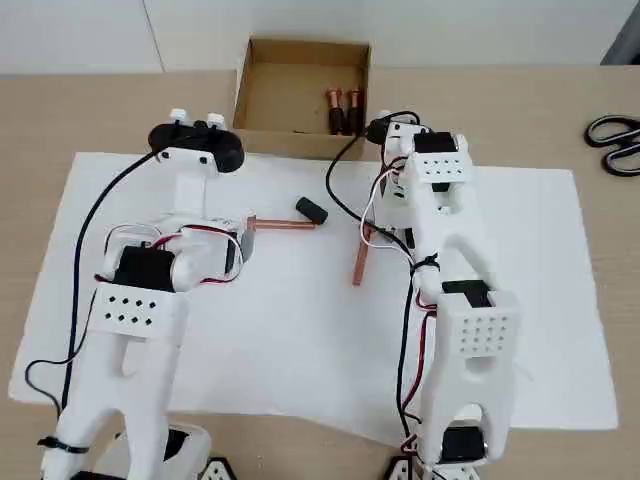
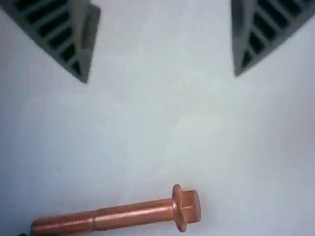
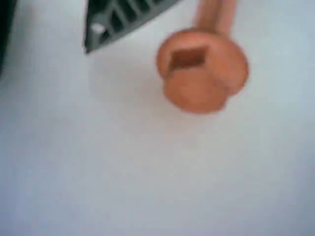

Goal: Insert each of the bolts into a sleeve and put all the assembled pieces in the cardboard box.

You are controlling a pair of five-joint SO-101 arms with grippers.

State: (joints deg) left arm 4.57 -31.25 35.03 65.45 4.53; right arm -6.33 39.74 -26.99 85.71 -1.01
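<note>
A copper bolt [image 1: 285, 225] lies flat on the white sheet, its hex head [image 2: 187, 209] toward my left gripper [image 1: 247, 226]. That gripper [image 2: 160, 73] stands open over bare sheet, with the bolt beside its fingers, not between them. A black sleeve [image 1: 311, 210] lies just past the bolt's far end. My right gripper [image 1: 367, 236] is empty, its fingers apart; a second bolt [image 1: 359, 265] lies on the sheet outside them, with its round head [image 3: 202, 69] beside one finger [image 3: 123, 22]. The cardboard box [image 1: 262, 90] at the back holds two assembled pieces [image 1: 342, 110].
A white sheet [image 1: 300, 340] covers the wooden table under both arms. Scissors [image 1: 615, 140] lie at the far right edge. Black cables run from the right arm toward the box and across the sheet's middle.
</note>
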